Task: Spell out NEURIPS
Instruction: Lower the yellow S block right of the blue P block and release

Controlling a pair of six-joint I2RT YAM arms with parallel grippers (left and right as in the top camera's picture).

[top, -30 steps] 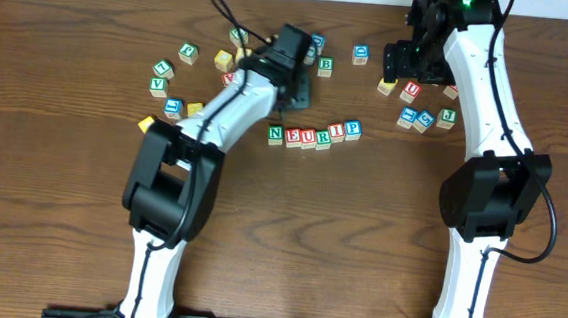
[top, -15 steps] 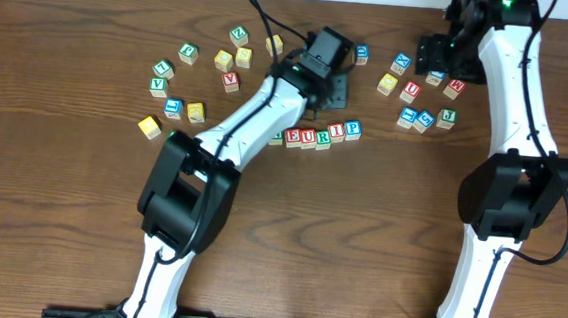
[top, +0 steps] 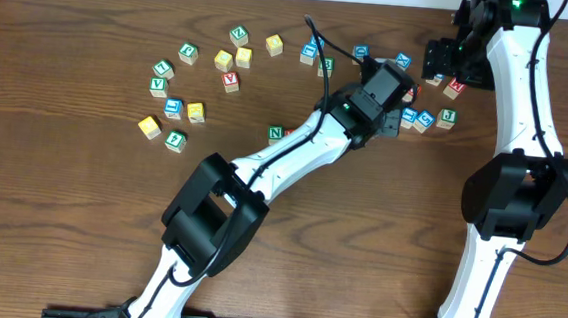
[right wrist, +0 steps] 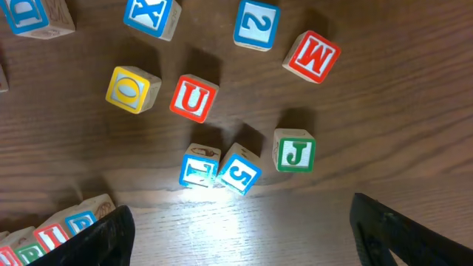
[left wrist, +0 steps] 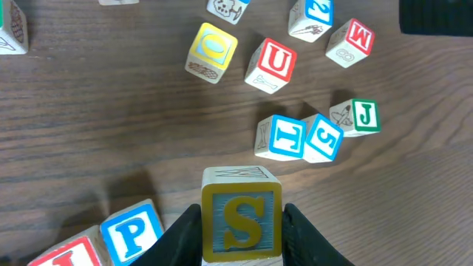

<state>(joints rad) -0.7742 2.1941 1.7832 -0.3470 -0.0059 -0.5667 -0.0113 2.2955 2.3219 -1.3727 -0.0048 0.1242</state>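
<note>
My left gripper (left wrist: 242,240) is shut on a block with a yellow S on blue (left wrist: 242,210). It holds the block just right of the blue P block (left wrist: 131,232), which ends the letter row beside a red I (left wrist: 70,255). In the overhead view the left arm (top: 384,91) covers most of that row; only the green N block (top: 276,133) shows at its left end. My right gripper (right wrist: 244,236) is open and empty, high above the right cluster, and sits at the back right in the overhead view (top: 449,62).
Loose blocks lie ahead of the S: yellow O (left wrist: 213,50), red U (left wrist: 271,64), blue T (left wrist: 282,137), blue 5 (left wrist: 323,137), green J (left wrist: 360,117), red M (left wrist: 349,42). Several more blocks are scattered at the back left (top: 195,112).
My left arm has swung right along the row, from above its left end to its right end. The right arm has drawn back a little toward the far right.
</note>
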